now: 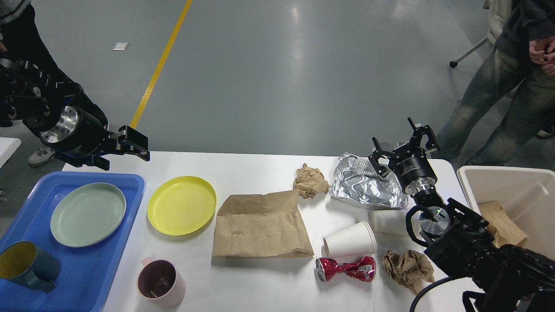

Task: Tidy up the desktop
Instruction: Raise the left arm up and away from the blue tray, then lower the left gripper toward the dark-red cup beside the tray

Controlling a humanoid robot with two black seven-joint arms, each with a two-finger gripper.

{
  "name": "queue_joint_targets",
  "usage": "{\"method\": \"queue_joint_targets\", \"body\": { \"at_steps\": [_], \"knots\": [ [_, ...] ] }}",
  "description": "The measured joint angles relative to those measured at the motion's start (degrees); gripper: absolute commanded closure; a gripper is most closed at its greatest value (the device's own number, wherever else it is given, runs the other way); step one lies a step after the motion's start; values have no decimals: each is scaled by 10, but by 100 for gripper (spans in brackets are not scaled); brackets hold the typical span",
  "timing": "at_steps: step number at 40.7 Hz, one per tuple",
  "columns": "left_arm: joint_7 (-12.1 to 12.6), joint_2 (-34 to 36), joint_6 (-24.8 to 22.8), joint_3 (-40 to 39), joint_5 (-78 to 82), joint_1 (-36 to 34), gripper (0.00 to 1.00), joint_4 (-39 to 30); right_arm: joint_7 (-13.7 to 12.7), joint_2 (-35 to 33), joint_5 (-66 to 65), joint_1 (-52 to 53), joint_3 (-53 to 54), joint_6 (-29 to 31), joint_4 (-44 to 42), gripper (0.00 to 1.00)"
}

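Observation:
The white desktop point(260, 284) holds a yellow plate point(182, 206), a pink mug point(160, 281), a flat brown paper bag point(262, 225), a crumpled paper ball point(310, 181), crumpled foil point(366, 186), two tipped white paper cups point(350, 239), a crushed red can point(346, 268) and a brown paper wad point(407, 268). My left gripper point(134, 145) hovers over the back left corner, empty; its fingers are open. My right gripper point(399, 136) is open and empty, over the foil's right end.
A blue tray point(86, 273) at the left holds a green plate point(88, 214) and a blue-and-yellow mug point(26, 264). A beige bin point(520, 186) at the right holds brown paper point(503, 225). People stand beyond the table at far left and far right.

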Motion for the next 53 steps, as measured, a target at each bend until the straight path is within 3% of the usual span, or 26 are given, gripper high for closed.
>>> {"method": "queue_joint_targets", "body": {
  "at_steps": [53],
  "knots": [
    [0,-26,-1,-5,0,53,4,0,0,0,0,0,-1,0,0,0]
  ]
}}
